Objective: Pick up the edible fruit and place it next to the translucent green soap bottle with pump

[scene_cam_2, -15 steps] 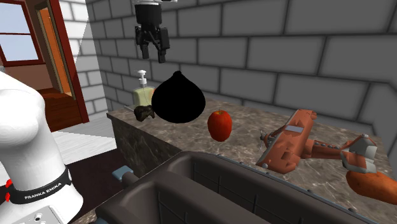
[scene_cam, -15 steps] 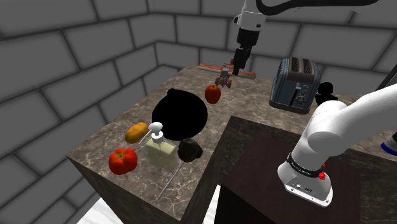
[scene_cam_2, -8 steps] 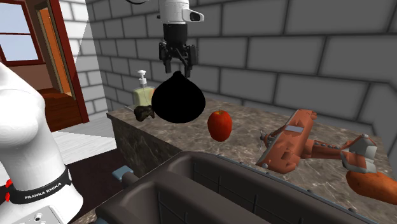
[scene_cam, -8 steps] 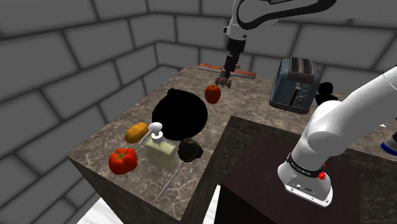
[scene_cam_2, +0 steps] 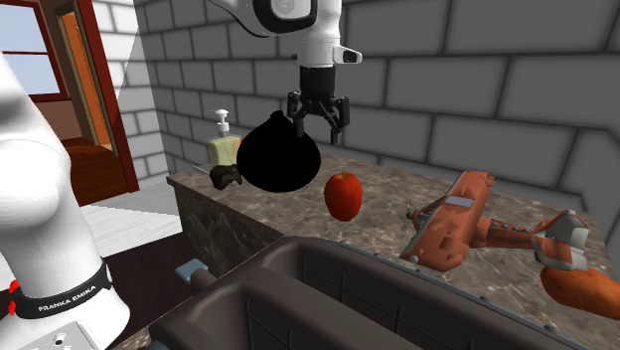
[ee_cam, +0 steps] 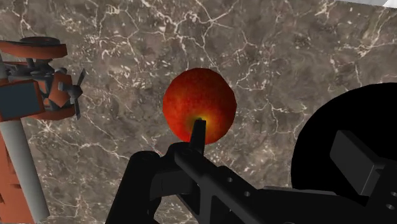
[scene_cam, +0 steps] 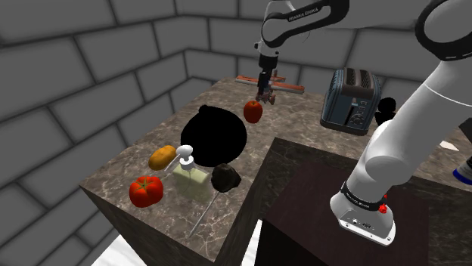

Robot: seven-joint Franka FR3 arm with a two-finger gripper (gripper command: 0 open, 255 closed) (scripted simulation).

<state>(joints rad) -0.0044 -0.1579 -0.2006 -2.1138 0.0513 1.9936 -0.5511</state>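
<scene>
The end effector [scene_cam_2: 318, 123] hangs released above the apple [ee_cam: 199, 105] on the surface [ee_cam: 286, 57]; best to centre over it, descend straight, and clench around its widest part

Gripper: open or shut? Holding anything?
Open. In the second exterior view the gripper has its fingers apart with nothing between them; the red apple sits on the counter, untouched.

You can read "FRANKA EMIKA" in white letters on the black band [scene_cam_2: 62, 295] ringing the white robot arm [scene_cam_2: 35, 189]. The dark upper-arm band [scene_cam: 306, 13] seems to carry the same lettering.
</scene>
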